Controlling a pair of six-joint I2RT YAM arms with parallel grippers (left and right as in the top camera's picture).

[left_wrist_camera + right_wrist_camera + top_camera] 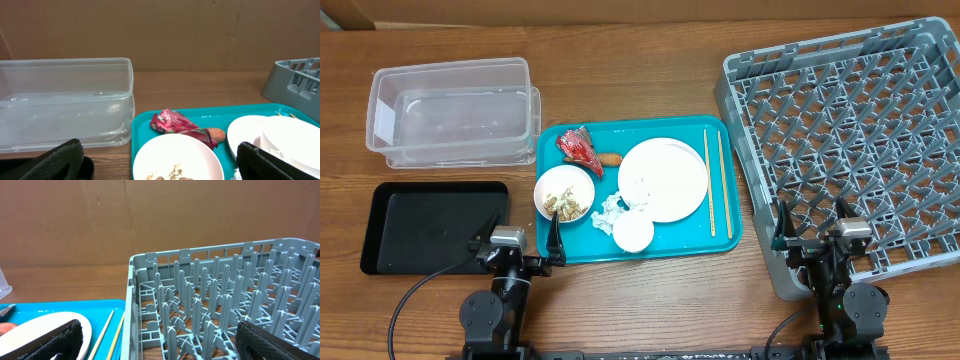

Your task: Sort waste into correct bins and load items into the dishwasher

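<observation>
On the teal tray (692, 241) lie a white plate (663, 178), a bowl (564, 192) with beige scraps (563, 204), a red wrapper (579, 150), an orange carrot piece (611, 158), crumpled tissue (611, 212), a small white cup (633, 231) and chopsticks (717, 181). The clear tub (454, 108) and black tray (432, 224) are at the left. The grey rack (855, 140) is at the right. My left gripper (518, 250) is open and empty near the tray's front left corner. My right gripper (814, 232) is open and empty at the rack's front edge.
In the left wrist view the bowl (176, 159) lies between my fingers, with the wrapper (176, 123) and tub (65, 102) behind. In the right wrist view the rack (220, 305) fills the right side, and the chopsticks (111, 330) lie left of it.
</observation>
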